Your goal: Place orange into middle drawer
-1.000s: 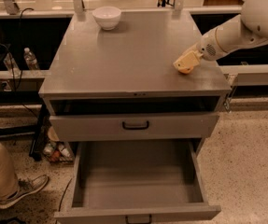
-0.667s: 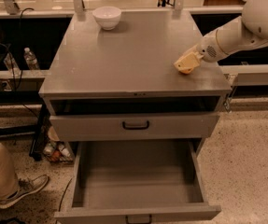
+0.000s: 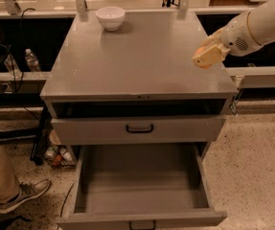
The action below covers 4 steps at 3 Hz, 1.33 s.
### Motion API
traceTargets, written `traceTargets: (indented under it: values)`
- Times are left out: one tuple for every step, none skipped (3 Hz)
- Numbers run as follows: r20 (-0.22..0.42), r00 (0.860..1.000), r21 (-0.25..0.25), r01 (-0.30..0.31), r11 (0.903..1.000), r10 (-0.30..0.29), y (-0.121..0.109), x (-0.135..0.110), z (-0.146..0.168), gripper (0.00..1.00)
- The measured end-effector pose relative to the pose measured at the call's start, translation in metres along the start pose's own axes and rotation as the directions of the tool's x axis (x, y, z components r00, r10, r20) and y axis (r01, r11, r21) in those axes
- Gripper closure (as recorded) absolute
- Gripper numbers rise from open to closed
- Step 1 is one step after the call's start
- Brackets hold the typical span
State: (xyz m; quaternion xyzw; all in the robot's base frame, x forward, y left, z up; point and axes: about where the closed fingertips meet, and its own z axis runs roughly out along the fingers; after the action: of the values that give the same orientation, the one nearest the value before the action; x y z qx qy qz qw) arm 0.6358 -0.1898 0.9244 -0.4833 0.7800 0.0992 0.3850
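Rising rightward off the cabinet top (image 3: pixel 142 56), my gripper (image 3: pixel 205 56) is pinching the orange (image 3: pixel 207 44), meaning I am heading next for the open middle drawer (image 3: pixel 142 195) lying below-left of it.

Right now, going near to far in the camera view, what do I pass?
Open middle drawer, shallower closed drawer front, hand at the right edge of the cabinet top, white bowl at the far edge.
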Motion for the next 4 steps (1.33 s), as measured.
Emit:
traceTargets:
  values:
    - [0.0,1.0,0.0,0.0,1.0,0.0,0.0,0.0,0.0,1.0]
    - [0.02,1.0,-0.009,-0.018,0.9998,0.018,0.035,0.016,-0.012,1.0]
    - [0.034,0.999,0.002,-0.043,0.9991,0.043,0.084,0.04,-0.028,1.0]
    - [-0.019,0.993,-0.036,-0.117,0.9925,0.116,0.146,0.099,-0.012,1.0]
